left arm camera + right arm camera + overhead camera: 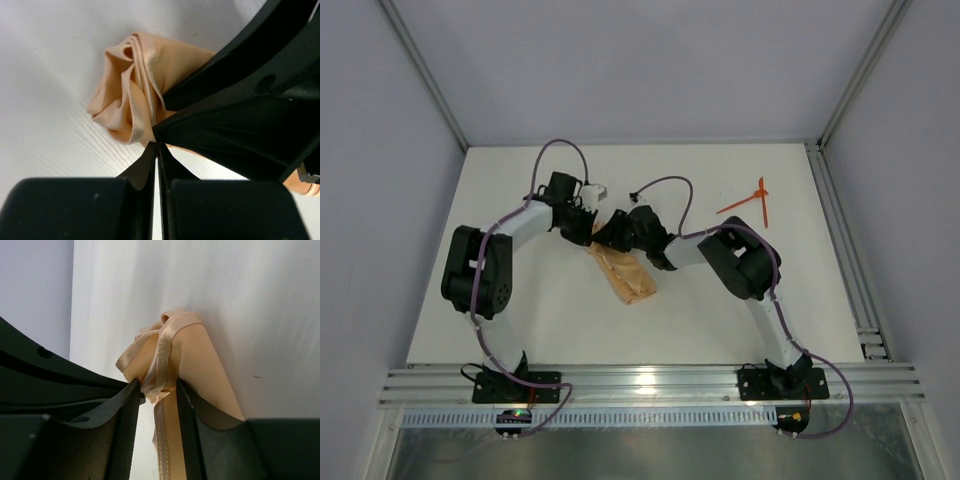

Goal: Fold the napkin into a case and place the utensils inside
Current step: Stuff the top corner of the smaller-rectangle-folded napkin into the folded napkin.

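The peach napkin (630, 278) lies bunched and crumpled in the middle of the table, and both grippers meet at its upper end. My left gripper (592, 228) (157, 145) is shut, its tips pinching a fold of the napkin (125, 95). My right gripper (610, 238) (157, 385) has its jaws apart, and the napkin's (200, 355) hemmed edge hangs loosely between them. Two thin orange-red utensils (752, 200) lie crossed on the table at the far right, away from both grippers.
The right gripper's black body (250, 100) crosses the left wrist view, very close to the left fingers. An aluminium rail (845, 250) borders the table's right side. Grey walls enclose the white table (520, 330).
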You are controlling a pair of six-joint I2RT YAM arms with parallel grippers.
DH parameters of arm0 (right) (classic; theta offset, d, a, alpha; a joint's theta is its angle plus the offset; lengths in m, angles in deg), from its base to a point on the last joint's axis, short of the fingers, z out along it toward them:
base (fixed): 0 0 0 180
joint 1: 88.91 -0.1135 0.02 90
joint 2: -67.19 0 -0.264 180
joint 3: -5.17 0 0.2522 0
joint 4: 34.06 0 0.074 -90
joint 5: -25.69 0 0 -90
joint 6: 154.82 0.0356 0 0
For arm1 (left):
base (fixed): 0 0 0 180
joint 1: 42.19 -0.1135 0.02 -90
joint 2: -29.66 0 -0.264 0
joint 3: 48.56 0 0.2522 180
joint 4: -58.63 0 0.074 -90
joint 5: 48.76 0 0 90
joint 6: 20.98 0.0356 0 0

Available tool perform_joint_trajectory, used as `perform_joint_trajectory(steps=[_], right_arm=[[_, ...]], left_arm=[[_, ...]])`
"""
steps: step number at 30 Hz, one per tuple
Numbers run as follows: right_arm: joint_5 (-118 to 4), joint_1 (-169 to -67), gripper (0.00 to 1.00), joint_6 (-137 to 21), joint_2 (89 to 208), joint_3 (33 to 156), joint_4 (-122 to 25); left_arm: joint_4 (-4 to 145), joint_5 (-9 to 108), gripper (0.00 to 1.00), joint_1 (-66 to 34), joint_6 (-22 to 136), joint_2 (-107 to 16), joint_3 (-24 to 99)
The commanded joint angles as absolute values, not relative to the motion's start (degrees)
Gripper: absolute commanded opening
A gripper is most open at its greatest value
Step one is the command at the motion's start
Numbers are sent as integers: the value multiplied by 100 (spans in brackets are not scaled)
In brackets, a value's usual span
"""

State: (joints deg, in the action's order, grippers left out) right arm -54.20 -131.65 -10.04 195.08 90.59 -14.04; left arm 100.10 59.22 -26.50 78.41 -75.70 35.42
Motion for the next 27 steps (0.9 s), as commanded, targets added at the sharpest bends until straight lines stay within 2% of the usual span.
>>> perform_joint_trajectory(steps=[1,4,9,19,22,23,24,26,27], right_arm=[[-5561,-13180,41,-761,19524,8899,-1284],[-5622,-13145,45,-445,19507,8750,-1047],[-5561,-13145,46,-655,19629,9082,-1450],[-5465,-13180,41,-734,19709,9179,-1749],[-5359,-13216,29,-673,19762,9267,-1785],[-5368,-13224,19,-664,19770,9267,-1793],[-5368,-13216,13,-612,19762,9267,-1793],[-5342,-13224,5,-515,19788,9232,-1680],[-5324,-13224,3,-445,19797,9215,-1627]], left_arm=[[9929,6506,0,-2505,7973,-7449,3516],[9946,6550,0,-2505,8158,-7370,3499],[9788,6524,0,-2452,8238,-7256,3402],[9542,6199,1,-2452,8168,-7467,3630],[9472,6155,1,-2452,8159,-7423,3613],[9463,6189,2,-2452,8150,-7432,3622],[9472,6198,3,-2452,8141,-7440,3630],[9498,6207,5,-2452,8150,-7458,3648],[9516,6233,10,-2452,8167,-7449,3648]])
